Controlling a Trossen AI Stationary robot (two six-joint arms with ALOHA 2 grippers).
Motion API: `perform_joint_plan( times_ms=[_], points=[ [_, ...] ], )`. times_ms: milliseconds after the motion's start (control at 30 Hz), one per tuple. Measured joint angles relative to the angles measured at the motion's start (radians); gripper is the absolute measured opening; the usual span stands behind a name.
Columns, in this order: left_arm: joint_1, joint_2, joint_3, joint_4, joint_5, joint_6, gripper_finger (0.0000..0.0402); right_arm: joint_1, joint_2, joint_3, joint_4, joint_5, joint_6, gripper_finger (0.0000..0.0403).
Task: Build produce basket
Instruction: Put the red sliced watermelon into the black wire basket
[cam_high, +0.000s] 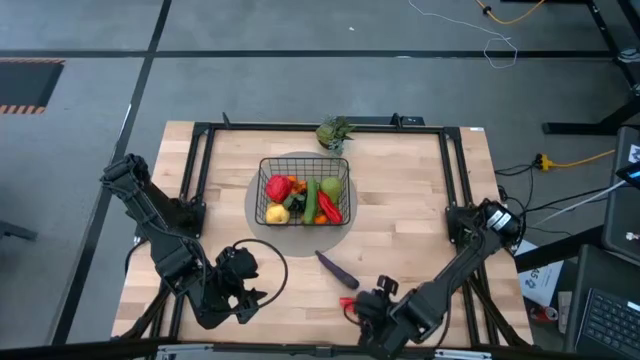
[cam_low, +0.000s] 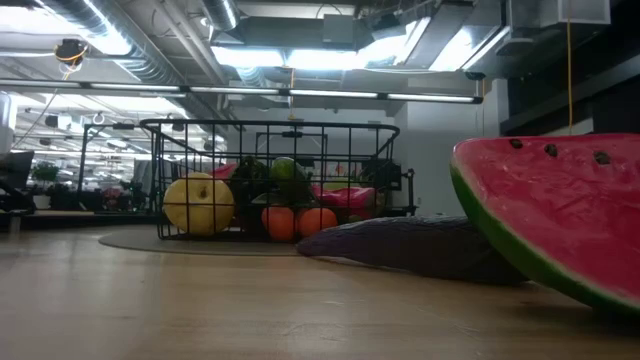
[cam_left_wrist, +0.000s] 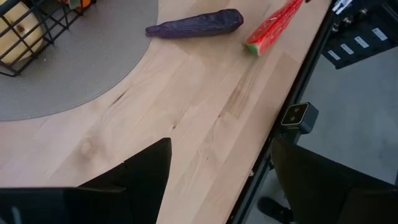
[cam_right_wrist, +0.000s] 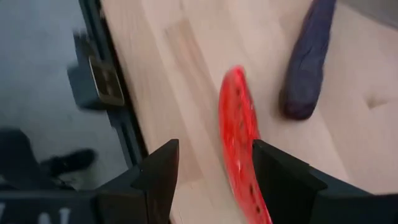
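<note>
The black wire basket (cam_high: 303, 190) stands on a grey round mat (cam_high: 256, 212) at the table's middle. It holds a yellow pear (cam_low: 198, 203), orange clusters (cam_low: 298, 221), red peppers and green pieces. A purple eggplant (cam_high: 337, 268) lies on the wood near the basket. A red watermelon slice with a green rind (cam_right_wrist: 238, 140) rests rind-down on the table by the front edge. My right gripper (cam_right_wrist: 214, 171) is open, with one finger on either side of the slice. My left gripper (cam_high: 243, 290) is open and empty at the front left. My right gripper comes at the watermelon slice slanting down from the table's right side, its fingers on either side of the slice's flat faces. The slice's near part (cam_right_wrist: 249, 186) runs close along one finger (cam_right_wrist: 273, 171). I cannot tell whether they touch.
A leafy green bunch (cam_high: 334, 132) lies at the far edge behind the basket. A black frame (cam_high: 196, 170) runs along the table's sides. There is bare wood (cam_left_wrist: 205, 118) between the mat and the front edge.
</note>
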Motion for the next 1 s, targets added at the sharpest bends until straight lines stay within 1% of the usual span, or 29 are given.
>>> perform_joint_plan(
  times_ms=[133,233,567,833,1000],
  points=[
    [0.000,0.000,0.000,0.000,0.000,0.000,0.0270,0.030,0.036,0.000,-0.036,-0.004,-0.005,0.0204],
    [0.000,0.000,0.000,0.001,0.000,0.001,0.0270,0.042,0.063,0.000,-0.061,0.012,0.008,0.0204],
    [0.000,0.000,0.000,0.001,0.000,0.002,0.0270,0.038,0.146,0.002,-0.108,0.038,0.012,0.0204],
    [0.000,0.000,0.000,0.000,0.000,0.003,0.0270,0.035,0.153,0.003,-0.104,0.016,0.008,0.0204],
    [0.000,0.000,0.000,-0.001,0.000,0.004,0.0270,0.035,0.150,0.003,-0.056,-0.003,0.008,0.0204]
  ],
)
